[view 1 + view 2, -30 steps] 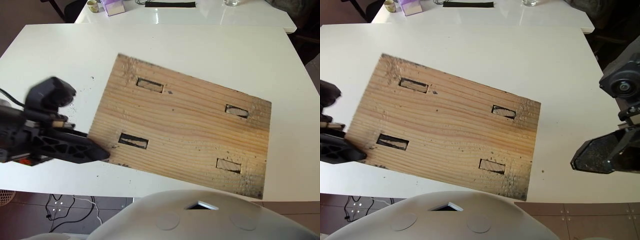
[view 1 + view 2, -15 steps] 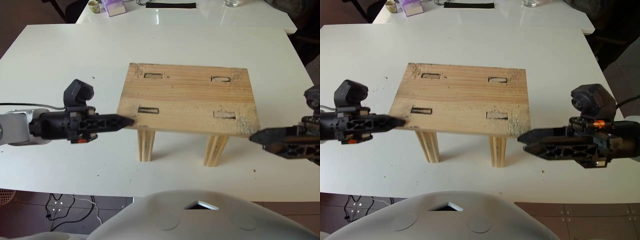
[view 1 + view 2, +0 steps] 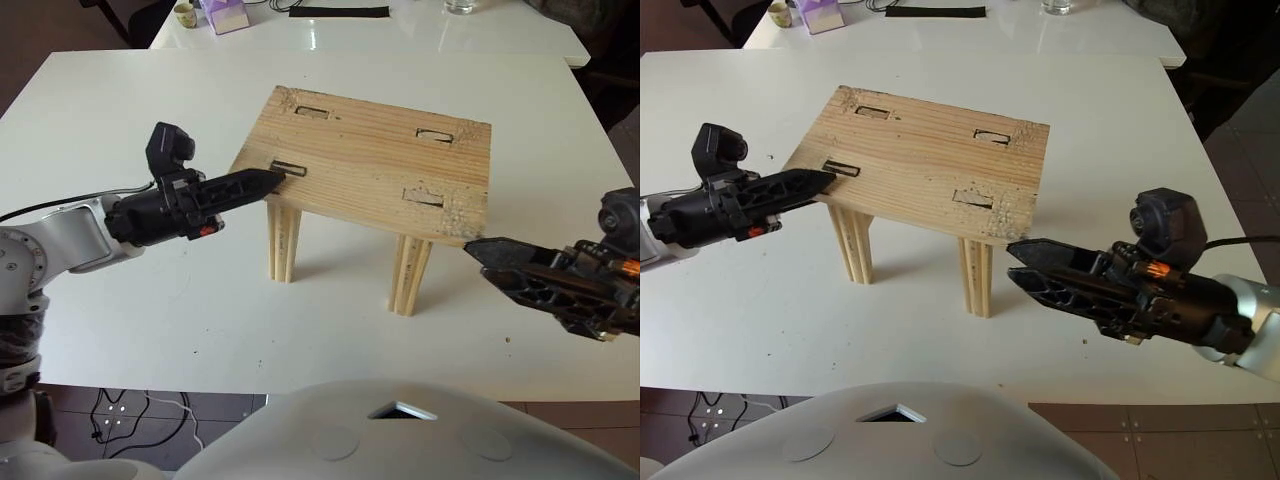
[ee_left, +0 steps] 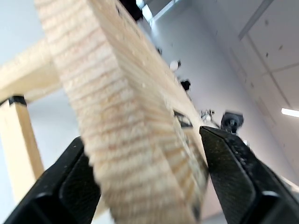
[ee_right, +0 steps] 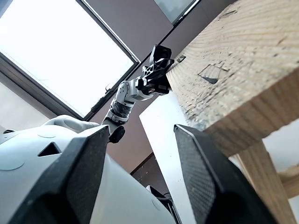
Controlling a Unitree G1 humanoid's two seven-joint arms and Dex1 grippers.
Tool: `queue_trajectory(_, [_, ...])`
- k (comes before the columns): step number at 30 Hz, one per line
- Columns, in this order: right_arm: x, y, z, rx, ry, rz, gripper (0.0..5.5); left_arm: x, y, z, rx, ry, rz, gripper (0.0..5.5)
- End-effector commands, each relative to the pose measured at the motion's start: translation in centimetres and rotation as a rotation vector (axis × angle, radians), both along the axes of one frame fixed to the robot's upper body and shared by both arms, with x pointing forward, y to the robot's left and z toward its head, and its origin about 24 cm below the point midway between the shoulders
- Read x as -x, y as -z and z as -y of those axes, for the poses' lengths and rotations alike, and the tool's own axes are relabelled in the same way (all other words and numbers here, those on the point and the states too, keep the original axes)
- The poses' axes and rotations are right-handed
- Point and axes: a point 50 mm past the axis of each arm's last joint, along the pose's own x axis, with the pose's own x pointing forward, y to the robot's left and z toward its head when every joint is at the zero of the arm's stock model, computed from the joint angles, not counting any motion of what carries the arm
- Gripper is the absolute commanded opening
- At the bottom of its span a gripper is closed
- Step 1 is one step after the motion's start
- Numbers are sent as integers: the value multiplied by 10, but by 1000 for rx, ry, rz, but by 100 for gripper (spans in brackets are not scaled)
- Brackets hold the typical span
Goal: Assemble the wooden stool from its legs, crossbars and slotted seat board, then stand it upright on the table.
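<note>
Stool (image 3: pixel 370 160) stands upright mid-frame on the table (image 3: pixel 120 100), long axis running left to right. Left claw (image 3: pixel 272 174) pinches its left edge; right claw (image 3: pixel 1012 261), released, hovers just beside its lower-right corner.

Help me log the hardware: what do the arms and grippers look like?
The left gripper and right gripper are black, with long tapering fingers, triangular cutouts, a small orange mark and a camera pod on top. The forearms are pale grey shells; a thin black cable trails from each.
</note>
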Motion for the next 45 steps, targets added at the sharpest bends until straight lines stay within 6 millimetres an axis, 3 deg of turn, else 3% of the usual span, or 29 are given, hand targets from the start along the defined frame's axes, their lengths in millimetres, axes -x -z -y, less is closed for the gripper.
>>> queue_trajectory(1, [-7, 14, 0, 122, 73, -7, 261, 7, 7, 3, -11, 30, -29, 387])
queue_trajectory(3, [-20, 18, 2, 173, 145, 56, 261, 8, 10, 0, -14, 25, -42, 419])
queue_trajectory(8, [-56, 20, 12, 261, 366, 201, 261, 1, 19, -8, -41, -24, -13, 419])
queue_trajectory(11, [-65, 19, 13, 261, 408, 239, 261, -3, 31, -18, -117, -49, 15, 419])
queue_trajectory(18, [-67, 22, 12, 233, 478, 266, 261, -17, 27, -32, -208, -70, 191, 419])
queue_trajectory(23, [-69, 27, 9, 210, 524, 274, 261, -27, 26, -37, -221, -109, 236, 496])
queue_trajectory(26, [-70, 27, 9, 205, 530, 277, 261, -21, 19, -37, -119, -58, 226, 537])
queue_trajectory(30, [-71, 28, 9, 206, 524, 284, 261, -20, 9, -39, -9, -37, 187, 537])
queue_trajectory(38, [-68, 32, 5, 231, 478, 297, 261, -23, 5, -68, 150, -134, 76, 537])
queue_trajectory(40, [-66, 33, 5, 233, 477, 297, 261, -25, 8, -76, 143, -187, 62, 537])
queue_trajectory(45, [-71, 41, 15, 288, 568, 278, 261, -42, 53, -103, -97, -521, -11, 537])
